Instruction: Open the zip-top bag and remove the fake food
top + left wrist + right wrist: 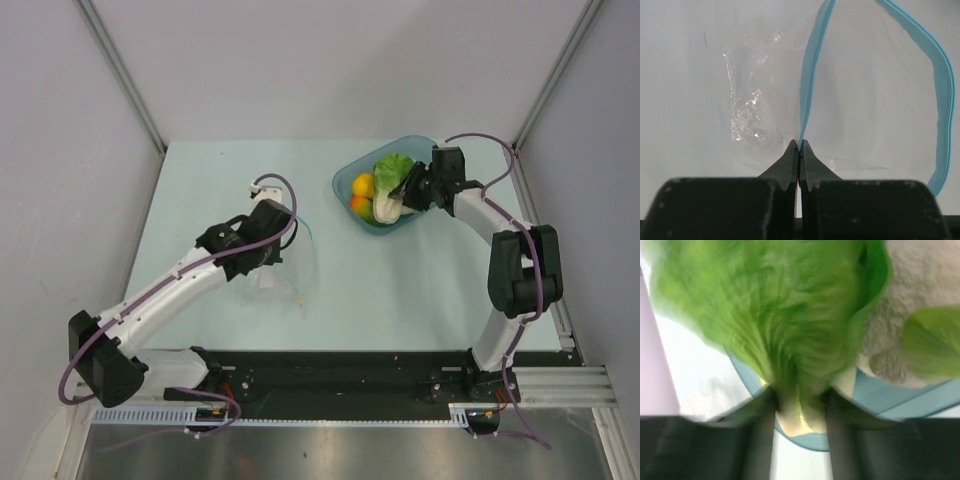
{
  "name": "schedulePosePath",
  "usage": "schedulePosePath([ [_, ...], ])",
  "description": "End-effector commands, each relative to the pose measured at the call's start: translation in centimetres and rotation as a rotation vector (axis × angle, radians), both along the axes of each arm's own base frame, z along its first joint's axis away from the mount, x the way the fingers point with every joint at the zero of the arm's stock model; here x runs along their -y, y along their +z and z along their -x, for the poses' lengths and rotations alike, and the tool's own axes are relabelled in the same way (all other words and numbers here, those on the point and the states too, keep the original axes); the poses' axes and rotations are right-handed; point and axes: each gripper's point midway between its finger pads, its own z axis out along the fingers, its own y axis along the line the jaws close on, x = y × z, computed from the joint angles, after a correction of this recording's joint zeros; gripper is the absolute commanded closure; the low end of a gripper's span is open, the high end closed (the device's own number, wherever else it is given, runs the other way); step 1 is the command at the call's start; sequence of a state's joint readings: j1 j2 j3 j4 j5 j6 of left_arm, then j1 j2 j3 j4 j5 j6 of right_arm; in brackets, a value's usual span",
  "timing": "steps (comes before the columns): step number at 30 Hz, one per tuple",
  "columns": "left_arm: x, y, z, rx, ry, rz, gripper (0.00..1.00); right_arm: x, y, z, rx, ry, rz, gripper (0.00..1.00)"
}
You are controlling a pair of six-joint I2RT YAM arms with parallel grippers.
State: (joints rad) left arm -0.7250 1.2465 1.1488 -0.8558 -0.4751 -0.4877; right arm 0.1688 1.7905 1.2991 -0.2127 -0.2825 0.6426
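The clear zip-top bag [292,262] hangs from my left gripper, left of centre, with its mouth open. In the left wrist view its light blue zip strip [812,75] loops wide and its crinkly body [747,115] shows no food inside. My left gripper [799,147] is shut on the zip strip; it also shows in the top view [284,248]. My right gripper [402,190] is over the teal tray [425,143], its fingers around the green-and-white cabbage [392,178]. The blurred cabbage [780,315] fills the right wrist view between my fingers [760,420]. A yellow-orange fruit [364,185] and a red piece [356,203] lie in the tray.
A whitish textured piece [920,295] and another green leaf [935,345] show beyond the tray rim [890,395] in the right wrist view. Grey walls with metal posts close in the table on the left, right and back.
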Motion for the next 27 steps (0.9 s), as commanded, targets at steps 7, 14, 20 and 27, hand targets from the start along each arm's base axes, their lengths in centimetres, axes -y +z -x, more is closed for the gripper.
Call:
schedulePosePath([
  [7,-1.3,0.2,-3.5,0.008,0.042,-0.072,1.00,2.0,3.7,-1.6,-0.014,-0.020,0.167,0.07],
  [14,-0.5,-0.5,-6.4,-0.009,0.053,-0.109,1.00,3.2,6.8,3.8,-0.078,0.023,0.373,0.00],
  [20,0.8,-1.0,-8.7,-0.026,0.044,-0.128,0.84,2.7,6.8,9.4,-0.097,0.067,0.376,0.00],
  [27,4.2,2.2,-8.7,0.007,-0.062,0.042,0.15,0.7,6.3,12.2,-0.059,0.142,0.394,0.00],
])
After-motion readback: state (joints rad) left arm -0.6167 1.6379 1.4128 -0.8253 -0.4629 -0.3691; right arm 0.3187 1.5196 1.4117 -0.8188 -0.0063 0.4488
